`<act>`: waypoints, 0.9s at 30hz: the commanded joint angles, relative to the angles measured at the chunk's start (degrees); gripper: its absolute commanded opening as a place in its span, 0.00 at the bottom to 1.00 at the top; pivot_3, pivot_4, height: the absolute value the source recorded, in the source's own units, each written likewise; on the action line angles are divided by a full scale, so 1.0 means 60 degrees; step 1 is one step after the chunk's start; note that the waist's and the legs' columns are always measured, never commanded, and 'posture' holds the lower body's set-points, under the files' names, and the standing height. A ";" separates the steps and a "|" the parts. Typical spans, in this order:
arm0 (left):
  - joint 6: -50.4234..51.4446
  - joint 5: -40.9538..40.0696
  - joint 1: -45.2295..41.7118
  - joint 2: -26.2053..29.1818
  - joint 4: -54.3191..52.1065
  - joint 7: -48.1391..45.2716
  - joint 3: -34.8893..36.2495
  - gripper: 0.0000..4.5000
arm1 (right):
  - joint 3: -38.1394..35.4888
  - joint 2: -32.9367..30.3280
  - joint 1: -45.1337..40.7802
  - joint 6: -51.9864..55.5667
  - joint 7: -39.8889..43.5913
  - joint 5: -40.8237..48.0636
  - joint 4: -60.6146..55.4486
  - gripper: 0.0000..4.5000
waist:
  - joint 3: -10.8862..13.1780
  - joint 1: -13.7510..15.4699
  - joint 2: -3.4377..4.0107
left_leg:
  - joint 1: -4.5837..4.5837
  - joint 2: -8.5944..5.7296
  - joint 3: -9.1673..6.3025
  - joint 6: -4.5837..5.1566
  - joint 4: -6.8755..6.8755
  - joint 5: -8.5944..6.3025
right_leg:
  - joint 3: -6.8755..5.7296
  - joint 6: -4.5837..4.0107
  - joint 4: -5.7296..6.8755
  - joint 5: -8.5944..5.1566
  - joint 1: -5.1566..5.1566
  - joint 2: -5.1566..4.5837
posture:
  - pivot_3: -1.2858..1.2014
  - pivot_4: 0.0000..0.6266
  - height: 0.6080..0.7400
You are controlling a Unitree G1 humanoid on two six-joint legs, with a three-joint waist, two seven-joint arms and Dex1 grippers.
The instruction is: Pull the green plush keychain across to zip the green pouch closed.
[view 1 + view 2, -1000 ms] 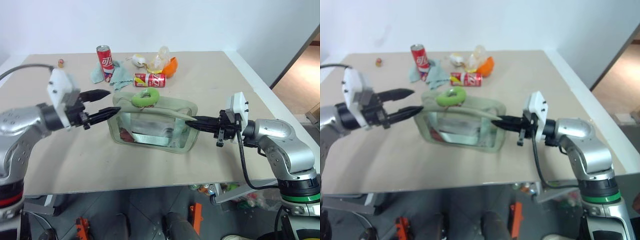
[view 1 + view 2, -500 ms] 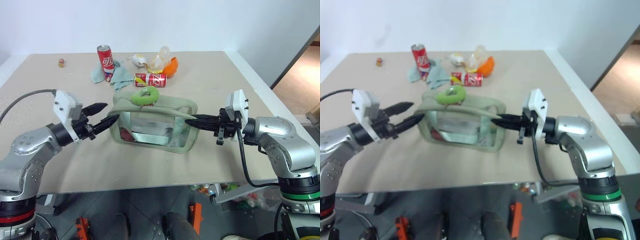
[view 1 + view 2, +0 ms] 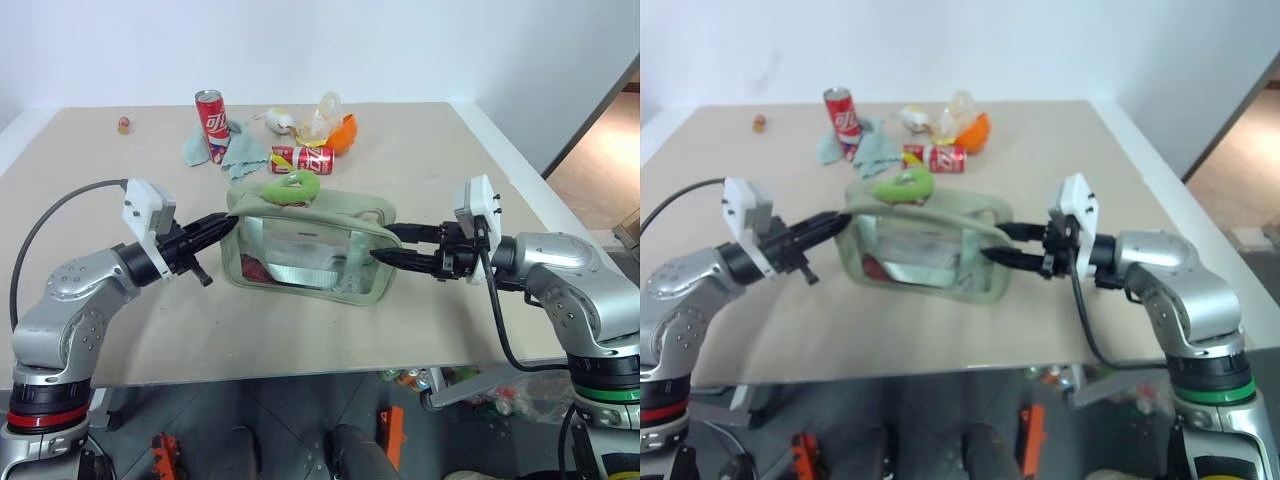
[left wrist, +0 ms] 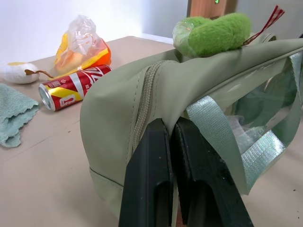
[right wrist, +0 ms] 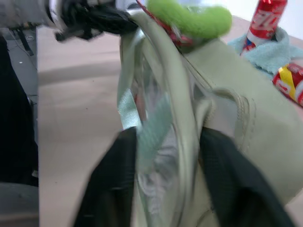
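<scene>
On the table point(image 3: 420, 170), the left gripper point(image 3: 226, 225) has since clamped the green pouch point(image 3: 310, 250) at nine o'clock; the right gripper point(image 3: 385, 244) has spread at three

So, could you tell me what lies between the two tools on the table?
The green pouch spans the gap between the left tool and right tool, the green plush keychain resting on top, in the left eye view.

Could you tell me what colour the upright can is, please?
Red, with white lettering: the upright can, clearest in the left eye view.

No text reads clearly (the 2 red cans point(image 3: 211, 124) point(image 4: 71, 87) carry blurred white script).
</scene>
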 commanded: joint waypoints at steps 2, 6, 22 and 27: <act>-0.0161 -0.0006 0.0007 -0.0119 -0.0214 0.0027 -0.0219 0.00 | -0.0314 0.0491 -0.1850 0.0526 -0.0857 0.0745 -0.0527 0.86 | 0.0002 -0.0014 0.0005 | 0.0002 0.0000 0.0002 0.0000 0.0002 0.0000 | 0.0006 0.0002 0.0000 0.0009 -0.0003 0.0001 | 0.52 0.24 1.00; -0.0168 0.0004 0.0023 -0.0267 -0.0322 0.0129 -0.0373 0.00 | 0.0465 0.1277 -0.3239 0.0511 -0.1317 0.0250 0.0014 0.99 | -0.0002 0.0024 -0.0001 | 0.0003 0.0001 -0.0003 0.0003 0.0003 0.0002 | 0.0001 0.0001 -0.0001 0.0013 0.0001 0.0003 | 0.52 0.24 1.00; -0.0210 0.0090 0.0129 -0.0523 -0.0651 0.0487 -0.0624 0.00 | 0.2559 0.3200 -0.4365 -0.1379 -0.0508 -0.2411 0.3694 0.51 | -0.0004 0.0093 -0.0004 | -0.0045 -0.0024 -0.0013 0.0011 0.0006 -0.0005 | -0.0023 -0.0024 -0.0012 0.0022 -0.0018 -0.0030 | 0.52 0.24 1.00; -0.0231 0.0104 0.0228 -0.0464 -0.0639 0.0433 -0.0592 0.00 | 0.2188 0.3149 -0.4264 -0.0952 -0.0492 -0.2063 0.3283 0.13 | -0.0004 0.0092 -0.0003 | -0.0042 -0.0024 -0.0018 0.0011 0.0006 -0.0004 | -0.0025 -0.0024 -0.0011 0.0023 -0.0014 -0.0029 | 0.52 0.24 1.00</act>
